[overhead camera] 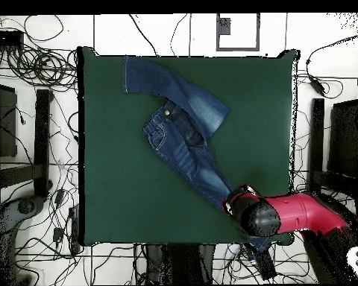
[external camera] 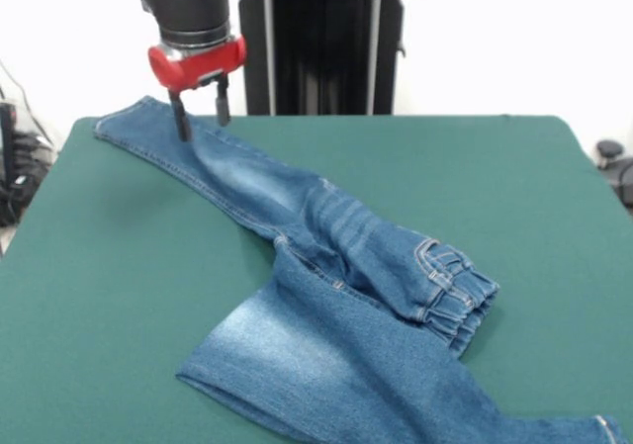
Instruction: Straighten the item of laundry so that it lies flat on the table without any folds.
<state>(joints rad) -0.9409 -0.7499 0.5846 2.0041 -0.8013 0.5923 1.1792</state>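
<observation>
The blue denim jeans (external camera: 346,266) lie crumpled across the green table (external camera: 119,266). One leg runs to the far left corner. The gathered waistband (external camera: 457,288) bunches at the right. The other leg (external camera: 297,365) is folded over toward the near edge. My gripper (external camera: 202,113) is open, its fingers straddling the far leg near its cuff, with one fingertip (external camera: 182,128) at the denim. In the overhead view the jeans (overhead camera: 186,145) run diagonally over the table (overhead camera: 115,186), and my red arm (overhead camera: 286,212) covers the leg end and the gripper.
The black pedestal (external camera: 321,44) stands behind the table's far edge. Cables (overhead camera: 33,74) and stands lie on the floor around the table. A dark object (external camera: 609,152) sits off the right edge. Bare green cloth shows on the left (external camera: 89,296) and far right (external camera: 495,167).
</observation>
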